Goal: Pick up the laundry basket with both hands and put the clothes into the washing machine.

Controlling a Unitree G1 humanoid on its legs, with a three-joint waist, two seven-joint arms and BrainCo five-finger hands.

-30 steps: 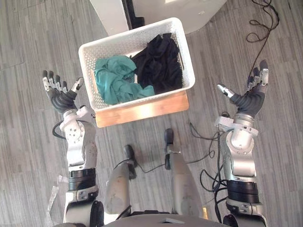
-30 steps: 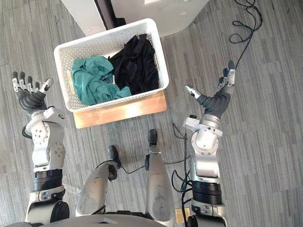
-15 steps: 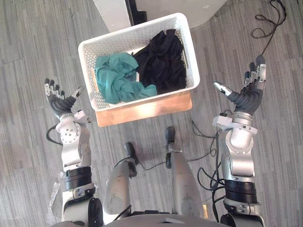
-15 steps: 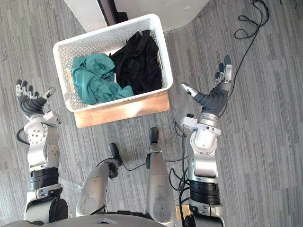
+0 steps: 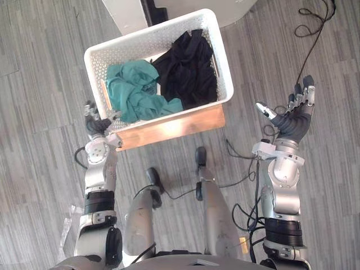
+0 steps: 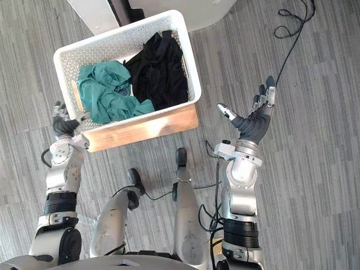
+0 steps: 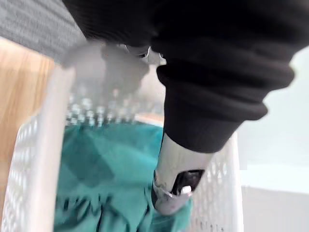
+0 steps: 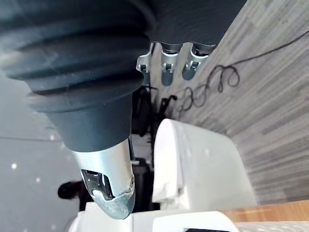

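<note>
A white perforated laundry basket (image 5: 226, 73) stands on a wooden board before me, with a teal garment (image 5: 134, 94) on its left and a black garment (image 5: 187, 72) on its right. My left hand (image 5: 99, 122) is at the basket's near left corner, open, its thumb (image 7: 175, 184) reaching over the rim (image 7: 52, 145) above the teal cloth. My right hand (image 5: 293, 117) is held up, open and empty, well to the right of the basket. The white washing machine (image 5: 128, 16) stands just beyond the basket.
The basket rests on a low wooden board (image 5: 175, 127) whose front edge faces me. A dark gap (image 5: 153, 10) shows in the machine's front behind the basket. Grey plank floor (image 5: 39, 73) lies open on both sides.
My left hand has come down and turned, beside the basket's near left corner. The right hand has stayed raised and open.
</note>
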